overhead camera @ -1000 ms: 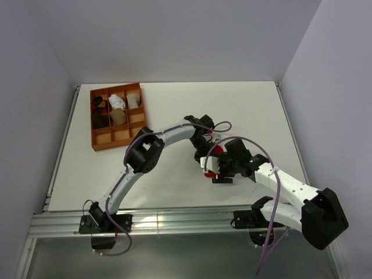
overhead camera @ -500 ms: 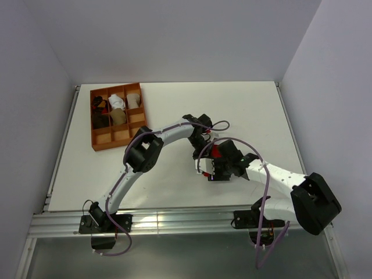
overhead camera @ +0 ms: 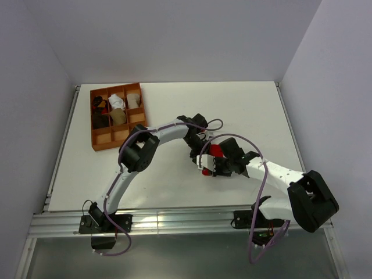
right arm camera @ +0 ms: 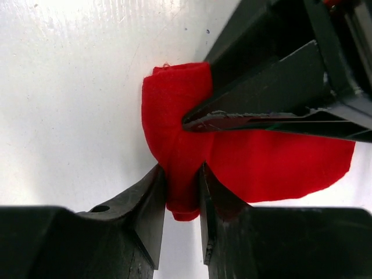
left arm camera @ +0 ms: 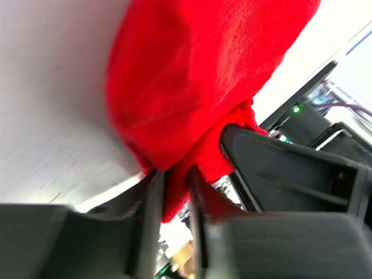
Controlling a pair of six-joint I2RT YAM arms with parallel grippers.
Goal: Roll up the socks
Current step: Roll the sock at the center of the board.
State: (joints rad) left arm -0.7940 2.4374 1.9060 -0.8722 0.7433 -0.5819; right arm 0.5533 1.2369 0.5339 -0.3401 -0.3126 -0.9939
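One of the socks, red [overhead camera: 215, 150], lies bunched on the white table between my two grippers. In the left wrist view the red sock [left arm camera: 197, 75] fills the top, and a fold of it hangs down between the narrow jaws of my left gripper [left arm camera: 176, 195]. The right gripper [right arm camera: 181, 195] is shut on the sock's rolled end [right arm camera: 174, 133], cloth pressed against both fingers. My left gripper's dark fingers [right arm camera: 261, 110] bite into the same sock from the upper right. From above, the left gripper [overhead camera: 201, 149] and right gripper [overhead camera: 210, 164] meet at the sock.
An orange divided tray [overhead camera: 106, 138] stands at the back left and holds several rolled sock bundles [overhead camera: 118, 115] in its far compartments. The table's right edge [overhead camera: 293, 145] runs along the wall. Both arms cross the table's middle.
The right gripper has moved down onto the red sock and closed on it. The left arm's wrist has shifted slightly left, staying at the sock.
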